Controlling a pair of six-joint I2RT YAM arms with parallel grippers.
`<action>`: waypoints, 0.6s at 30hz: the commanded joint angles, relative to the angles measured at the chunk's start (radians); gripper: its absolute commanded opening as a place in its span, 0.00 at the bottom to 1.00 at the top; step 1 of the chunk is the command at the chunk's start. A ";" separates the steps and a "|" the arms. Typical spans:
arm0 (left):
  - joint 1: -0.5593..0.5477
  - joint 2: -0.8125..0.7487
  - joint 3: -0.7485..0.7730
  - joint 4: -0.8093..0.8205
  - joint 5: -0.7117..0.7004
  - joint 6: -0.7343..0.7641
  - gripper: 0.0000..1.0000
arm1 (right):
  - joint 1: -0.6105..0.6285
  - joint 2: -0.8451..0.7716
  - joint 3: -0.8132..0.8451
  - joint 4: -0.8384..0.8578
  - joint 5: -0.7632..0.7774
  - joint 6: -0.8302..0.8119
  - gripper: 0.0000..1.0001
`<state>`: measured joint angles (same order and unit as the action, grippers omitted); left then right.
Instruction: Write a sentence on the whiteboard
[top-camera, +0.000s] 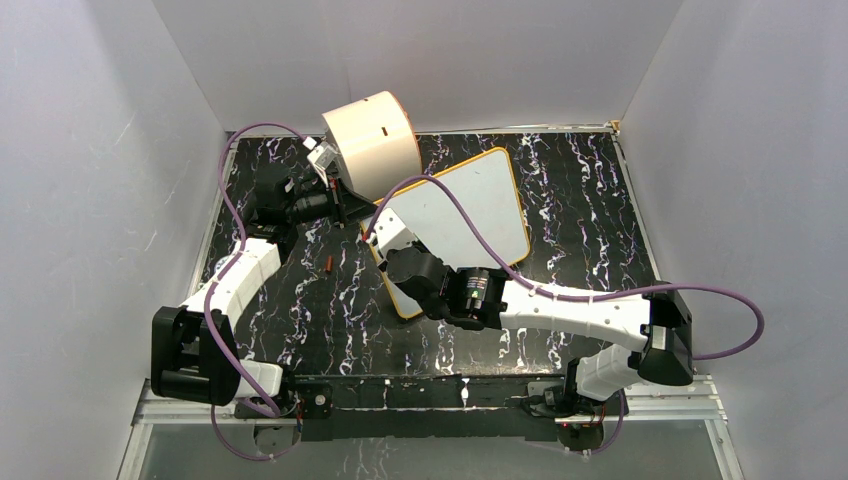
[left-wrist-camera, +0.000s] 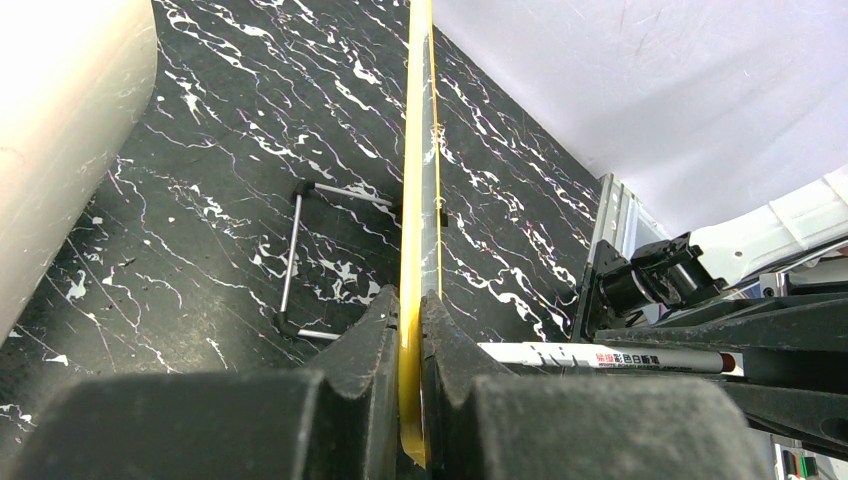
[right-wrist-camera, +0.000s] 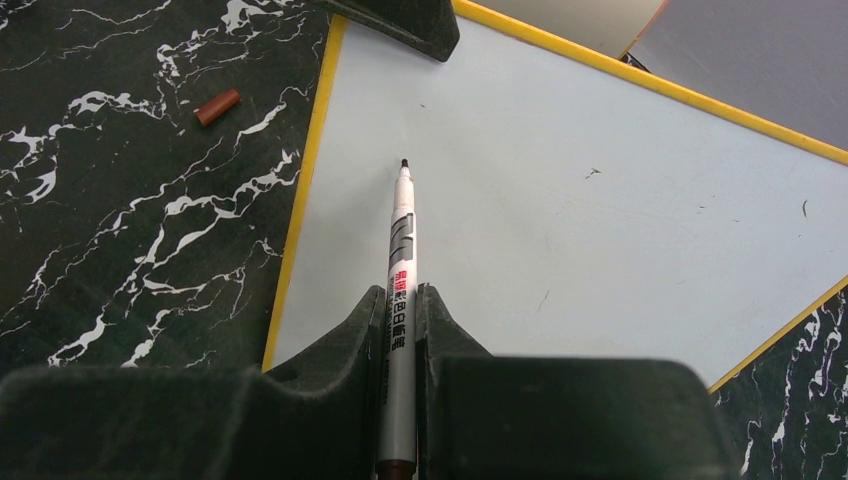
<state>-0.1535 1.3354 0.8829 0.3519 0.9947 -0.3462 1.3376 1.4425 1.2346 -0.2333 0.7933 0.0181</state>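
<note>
One whiteboard (left-wrist-camera: 418, 150) edge inside left tool (left-wrist-camera: 411, 310)

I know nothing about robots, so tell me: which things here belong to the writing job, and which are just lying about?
Part of the job:
- whiteboard, its edge clamped by the left fingers
- marker, held by the right fingers

Just lying about:
- marker cap on the table
- cream drum
</note>
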 joint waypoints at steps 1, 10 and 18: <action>0.000 -0.023 -0.003 -0.011 0.008 0.030 0.00 | 0.007 -0.016 0.054 0.052 0.037 -0.013 0.00; -0.001 -0.016 -0.004 -0.001 0.015 0.024 0.00 | 0.007 -0.030 0.042 0.071 0.019 -0.017 0.00; -0.001 -0.014 -0.005 0.000 0.015 0.023 0.00 | 0.007 -0.021 0.042 0.088 0.017 -0.017 0.00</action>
<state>-0.1535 1.3354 0.8829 0.3531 0.9989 -0.3443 1.3376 1.4425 1.2346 -0.2070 0.7979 0.0097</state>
